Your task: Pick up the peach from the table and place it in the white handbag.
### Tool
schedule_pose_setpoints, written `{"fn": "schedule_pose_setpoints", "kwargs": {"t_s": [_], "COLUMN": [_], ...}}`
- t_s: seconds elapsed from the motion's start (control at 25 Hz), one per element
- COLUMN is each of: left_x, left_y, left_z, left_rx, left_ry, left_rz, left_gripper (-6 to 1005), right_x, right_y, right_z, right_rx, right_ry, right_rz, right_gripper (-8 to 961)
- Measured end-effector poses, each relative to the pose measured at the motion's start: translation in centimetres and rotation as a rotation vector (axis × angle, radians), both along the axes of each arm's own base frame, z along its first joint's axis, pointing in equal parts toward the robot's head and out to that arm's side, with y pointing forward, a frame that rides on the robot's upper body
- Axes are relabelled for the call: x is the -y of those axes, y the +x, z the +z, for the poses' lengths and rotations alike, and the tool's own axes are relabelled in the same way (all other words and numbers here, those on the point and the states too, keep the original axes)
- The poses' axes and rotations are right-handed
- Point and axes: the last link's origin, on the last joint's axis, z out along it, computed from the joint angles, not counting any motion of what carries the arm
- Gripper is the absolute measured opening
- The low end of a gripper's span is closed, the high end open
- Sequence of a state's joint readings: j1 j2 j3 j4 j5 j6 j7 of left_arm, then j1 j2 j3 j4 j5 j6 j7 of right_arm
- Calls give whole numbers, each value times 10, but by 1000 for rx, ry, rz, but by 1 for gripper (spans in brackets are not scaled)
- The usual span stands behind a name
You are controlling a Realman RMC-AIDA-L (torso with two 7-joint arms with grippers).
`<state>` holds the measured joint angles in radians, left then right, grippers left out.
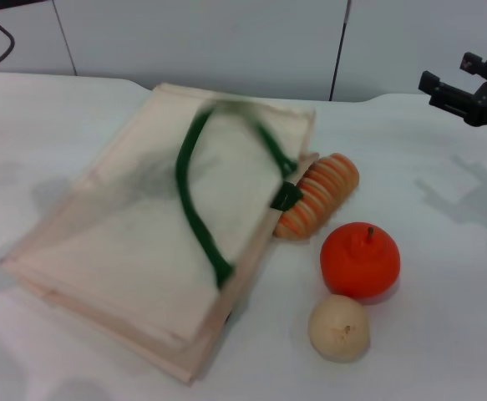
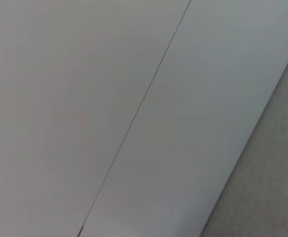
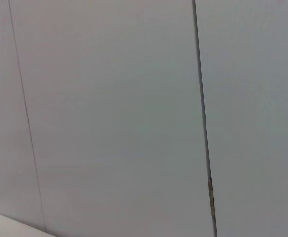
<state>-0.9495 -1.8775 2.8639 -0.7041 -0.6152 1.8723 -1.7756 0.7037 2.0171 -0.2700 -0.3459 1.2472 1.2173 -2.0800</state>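
The white handbag (image 1: 155, 242) (green handles on top) lies flat across the desk's (image 1: 443, 334) middle. No peach is visible. The right gripper (image 1: 469, 92) hovers over the far right corner; its jaws are wide open.

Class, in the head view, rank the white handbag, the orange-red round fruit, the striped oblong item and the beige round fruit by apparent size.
1. white handbag, largest by far.
2. orange-red round fruit and striped oblong item: too similar to rank.
3. beige round fruit, smallest, though nearest the camera.
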Motion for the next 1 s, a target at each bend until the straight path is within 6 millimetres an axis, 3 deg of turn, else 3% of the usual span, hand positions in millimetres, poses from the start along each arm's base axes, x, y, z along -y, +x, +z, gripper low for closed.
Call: {"fn": "schedule_pose_setpoints", "kwargs": {"t_s": [0.44, 0.76, 1.0], "left_x": [2, 10, 10], "left_y": [0, -27, -54], "left_z": [1, -20, -48], "left_rx": [45, -1, -104], "left_ry": [127, 487, 638], "left_rz": [-61, -84, -44], "left_gripper": [615, 782, 785], "right_x": [0, 6, 7], "right_y": [3, 14, 23], "right_z": [4, 3, -2], "right_rx": [-23, -24, 8], "right_ry": [37, 143, 186], "right_rz": [-17, -27, -67], "right_gripper": [894, 894, 894]}}
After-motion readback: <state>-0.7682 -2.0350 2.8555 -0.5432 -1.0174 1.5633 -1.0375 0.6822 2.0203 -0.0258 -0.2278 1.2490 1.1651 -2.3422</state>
